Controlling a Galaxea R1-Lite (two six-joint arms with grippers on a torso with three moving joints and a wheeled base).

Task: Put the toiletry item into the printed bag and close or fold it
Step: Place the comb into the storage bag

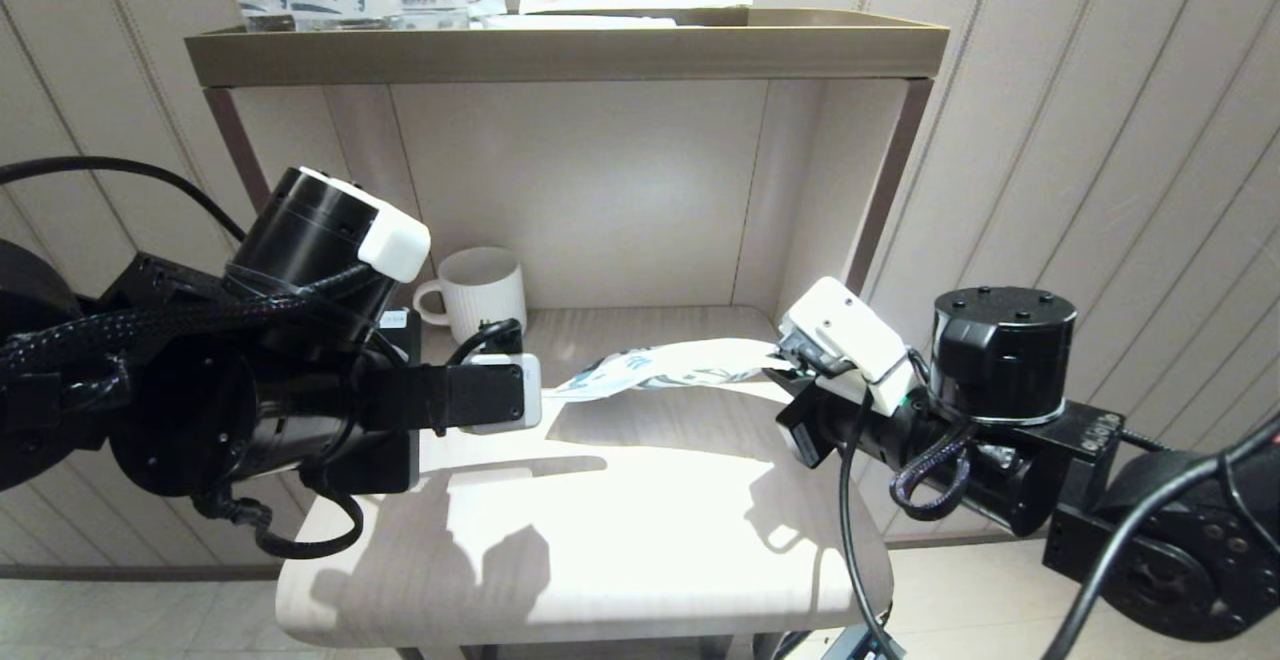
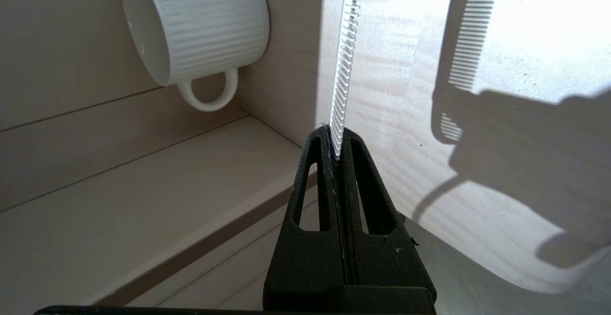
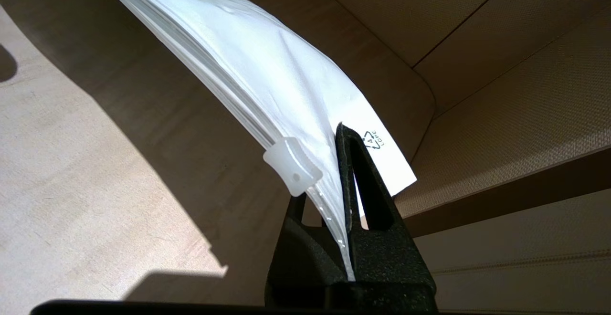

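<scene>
Here the white comb (image 2: pixel 344 62) is pinched at one end by the left hand (image 2: pixel 338 155), whose fingers are shut tight on it. The comb's far tip is cut off in the left wrist view, and in the head view the comb cannot be made out at all.

The printed bag (image 1: pixel 672 364) is held up in the air over the bench (image 1: pixel 600 550) by the right hand (image 3: pixel 344 210), which is clamped on one end of it. A clear slider (image 3: pixel 292 166) is seen on the bag's edge, just beside the fingers. The bag droops toward the left hand, and its other end is hidden behind that hand in the head view.

A ribbed white mug (image 1: pixel 478 290) is set at the back left corner, near the wall. The front part of the bench is bare, and open room is left under the bag.

An upper shelf (image 1: pixel 560 52) is seen above, with packs on it that are cut off at the top.
</scene>
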